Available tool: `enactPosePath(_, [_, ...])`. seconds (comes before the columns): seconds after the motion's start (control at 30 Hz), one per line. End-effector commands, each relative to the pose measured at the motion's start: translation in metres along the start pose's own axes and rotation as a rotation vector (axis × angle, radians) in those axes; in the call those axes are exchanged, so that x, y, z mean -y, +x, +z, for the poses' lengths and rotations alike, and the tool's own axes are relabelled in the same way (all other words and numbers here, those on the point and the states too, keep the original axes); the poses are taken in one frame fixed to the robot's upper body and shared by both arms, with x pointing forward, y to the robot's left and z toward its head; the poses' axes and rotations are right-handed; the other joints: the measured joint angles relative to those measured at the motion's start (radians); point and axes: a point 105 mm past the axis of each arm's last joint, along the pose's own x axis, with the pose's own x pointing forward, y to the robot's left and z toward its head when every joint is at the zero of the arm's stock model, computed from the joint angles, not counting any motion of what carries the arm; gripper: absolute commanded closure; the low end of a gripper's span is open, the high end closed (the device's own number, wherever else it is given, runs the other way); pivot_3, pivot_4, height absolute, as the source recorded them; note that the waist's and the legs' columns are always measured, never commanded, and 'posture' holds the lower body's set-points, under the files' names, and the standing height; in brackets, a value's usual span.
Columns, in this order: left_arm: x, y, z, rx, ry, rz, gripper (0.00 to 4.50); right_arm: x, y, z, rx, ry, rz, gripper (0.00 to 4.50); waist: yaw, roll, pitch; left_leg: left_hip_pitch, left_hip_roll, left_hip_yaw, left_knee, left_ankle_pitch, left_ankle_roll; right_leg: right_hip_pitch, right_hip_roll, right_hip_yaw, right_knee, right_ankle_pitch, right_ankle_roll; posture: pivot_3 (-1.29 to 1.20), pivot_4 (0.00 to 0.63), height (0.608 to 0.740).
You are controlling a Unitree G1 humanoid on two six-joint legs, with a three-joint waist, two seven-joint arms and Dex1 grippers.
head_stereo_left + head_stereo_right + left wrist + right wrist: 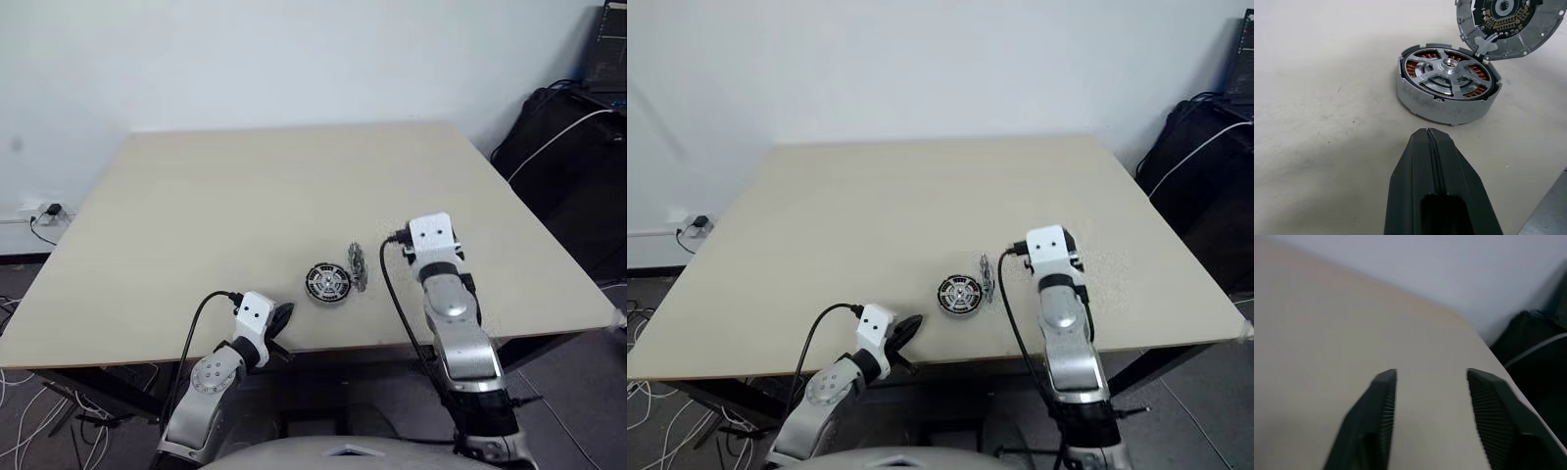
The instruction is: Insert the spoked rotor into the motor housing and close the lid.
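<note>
Standing lid [1503, 24] on edge at housing's [1447, 85] two o'clock risks toppling; right gripper [1430, 396] parted, empty; left gripper [1430, 147] closed.

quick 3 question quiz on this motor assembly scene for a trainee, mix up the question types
1. True or false: the spoked rotor already sits inside the motor housing.
2. How does the lid stand? A) flat on the housing B) tilted up on edge beside the housing C) held in a gripper
3. Fill in: the left gripper has its fingers ____, while the right gripper has a gap between its fingers and holds ____.

Key
1. True: silver spokes lie over the copper windings.
2. B.
3. shut; nothing.
</note>
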Motion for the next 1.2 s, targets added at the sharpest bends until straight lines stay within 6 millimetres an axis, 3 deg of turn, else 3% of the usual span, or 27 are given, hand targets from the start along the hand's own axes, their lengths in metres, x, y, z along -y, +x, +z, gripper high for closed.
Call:
enactPosePath(0.03, [0.000,0.002,0.016,0.050,0.040,-0.009,4.50,0.001,-0.008,-0.007,-0.020,-0.047,-0.014,3.38,0.000,0.001,0.000,0.000,0.000,0.000,0.000,0.000,0.000,0.000,0.000,0.000,0.000,0.000,0.000,0.00,0.000,0.740])
enactPosePath(0.13, [0.000,0.002,0.016,0.048,0.047,-0.013,4.50,-0.009,-0.017,-0.019,-0.070,-0.039,0.031,4.36,0.000,0.000,0.001,0.000,0.000,0.001,0.000,0.000,0.000,0.000,0.000,0.001,0.000,0.000,0.000,0.00,0.000,0.740])
enactPosePath(0.17, [0.000,0.003,0.016,0.047,0.050,-0.016,4.50,-0.014,-0.019,-0.020,-0.076,-0.026,0.051,4.47,0.000,0.000,0.001,0.000,0.000,0.000,0.000,0.000,0.000,0.000,0.000,0.001,0.000,0.000,0.000,0.00,0.000,0.740])
enactPosePath(0.7, [-0.003,0.003,0.016,0.046,0.053,-0.009,4.50,-0.063,-0.026,0.028,0.141,0.075,0.274,4.47,0.001,-0.002,0.004,0.001,0.000,0.000,0.000,0.000,0.000,-0.001,0.000,0.000,-0.001,0.000,0.000,0.00,0.000,0.740])
enactPosePath(1.2, [-0.012,-0.004,0.019,0.054,0.064,0.035,4.50,-0.105,-0.021,0.035,0.140,0.107,0.415,4.47,0.004,-0.002,0.004,0.002,0.000,0.000,0.000,-0.001,0.000,-0.001,0.000,-0.001,-0.001,0.000,0.000,0.00,0.000,0.740])
